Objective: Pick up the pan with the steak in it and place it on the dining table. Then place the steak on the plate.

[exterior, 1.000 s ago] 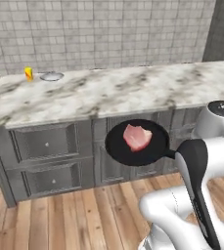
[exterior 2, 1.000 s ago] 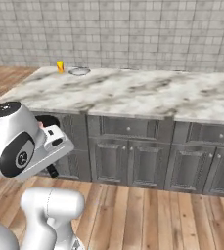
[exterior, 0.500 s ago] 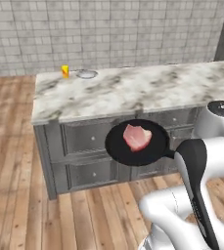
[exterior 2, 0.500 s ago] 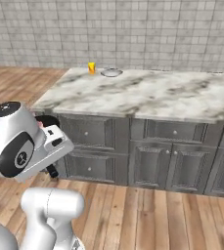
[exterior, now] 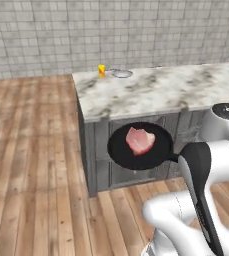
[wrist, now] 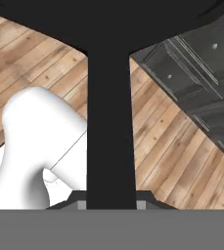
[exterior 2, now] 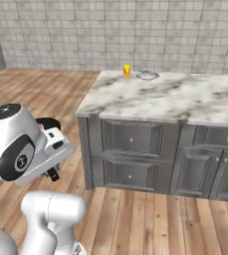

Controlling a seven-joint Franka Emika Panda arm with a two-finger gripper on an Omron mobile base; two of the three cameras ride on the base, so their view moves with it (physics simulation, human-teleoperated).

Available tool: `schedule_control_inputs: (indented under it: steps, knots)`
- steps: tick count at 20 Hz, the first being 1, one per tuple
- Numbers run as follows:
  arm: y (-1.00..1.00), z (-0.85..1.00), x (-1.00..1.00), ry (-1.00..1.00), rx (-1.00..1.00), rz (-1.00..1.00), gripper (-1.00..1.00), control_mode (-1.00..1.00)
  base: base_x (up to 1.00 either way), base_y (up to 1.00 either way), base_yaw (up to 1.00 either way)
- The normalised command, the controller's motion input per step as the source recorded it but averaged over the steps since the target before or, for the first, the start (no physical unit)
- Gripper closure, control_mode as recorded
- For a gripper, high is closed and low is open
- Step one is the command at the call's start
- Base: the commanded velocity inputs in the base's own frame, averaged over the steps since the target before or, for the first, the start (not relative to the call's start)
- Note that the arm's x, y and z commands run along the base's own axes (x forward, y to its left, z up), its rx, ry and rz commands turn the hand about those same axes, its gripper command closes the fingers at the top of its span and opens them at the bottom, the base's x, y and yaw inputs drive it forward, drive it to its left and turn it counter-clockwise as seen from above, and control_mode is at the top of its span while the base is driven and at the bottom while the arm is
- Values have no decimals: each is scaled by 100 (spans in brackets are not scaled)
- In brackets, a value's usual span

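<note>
Marble counter [exterior: 156, 92]: yellow cup [exterior: 101, 70] beside small bowl [exterior: 121, 74].

One round matte black frying pan [exterior: 140, 146] sits at the centre of the left base view. It carries one small pink-red chunk of raw steak [exterior: 139, 140]. One marble-topped counter [exterior: 161, 90] over grey cabinets crosses the upper right. At the upper middle stand one small yellow object [exterior: 101, 70] and one small round pale dish [exterior: 121, 74], side by side.

Matte black pan [exterior: 141, 146] — veined marble counter [exterior: 166, 90].
</note>
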Motion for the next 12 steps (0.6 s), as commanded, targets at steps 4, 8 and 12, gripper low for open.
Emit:
schedule_control_inputs:
  steps: [4, 8, 12]
  knots:
    - [0, 0, 0, 0, 0, 0, 100, 100, 4, 100, 0]
    - [0, 0, 0, 0, 0, 0, 100, 100, 1, 100, 0]
    - [0, 0, 0, 0, 0, 0, 100, 100, 0, 100, 0]
